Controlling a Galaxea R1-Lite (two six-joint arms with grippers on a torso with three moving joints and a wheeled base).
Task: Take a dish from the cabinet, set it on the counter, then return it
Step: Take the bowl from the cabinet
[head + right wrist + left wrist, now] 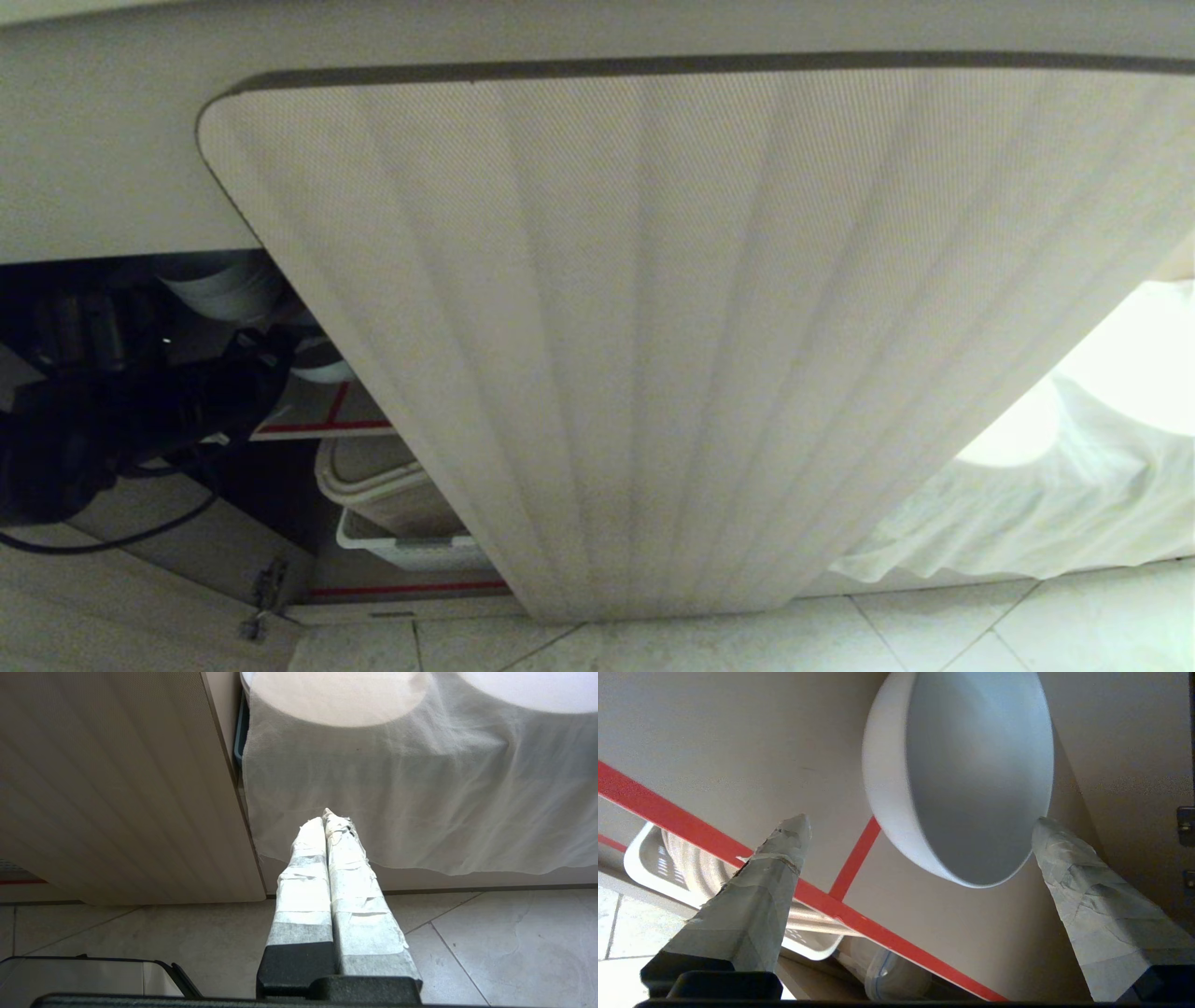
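While spread wide, left tool (920, 823) just before the dish (966, 774).

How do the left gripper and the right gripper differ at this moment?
The left gripper has its jaws wide apart, while the right gripper has its jaws pressed together. The left gripper is inside the cabinet, with the white bowl just beyond its tips; the right gripper is outside, over the floor in front of a hanging cloth, near nothing to grasp. Both have fingers wrapped in pale tape.
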